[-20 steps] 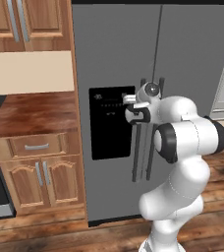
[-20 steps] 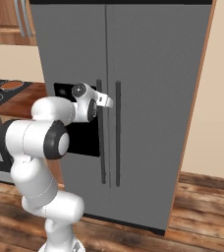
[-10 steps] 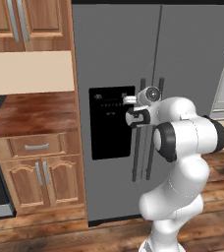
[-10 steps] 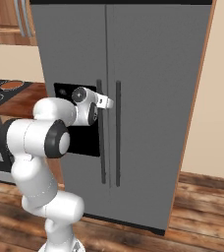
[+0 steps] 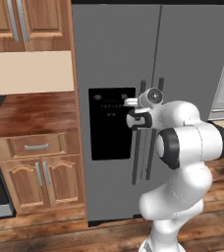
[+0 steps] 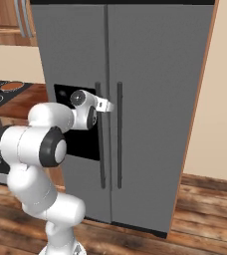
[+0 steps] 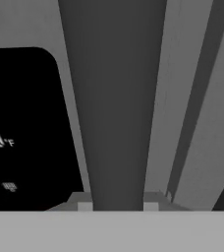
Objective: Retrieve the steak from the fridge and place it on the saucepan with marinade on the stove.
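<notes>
dark fridge handle between jaws, black dispenser panel

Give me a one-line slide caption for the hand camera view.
Gripper shut on the fridge's left door handle, beside the black dispenser panel.

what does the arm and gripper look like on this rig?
Glossy white rounded arm with dark bands at the joints and a round silver cap on the wrist. The gripper is small, light grey with short fingers. No cables visible.
</notes>
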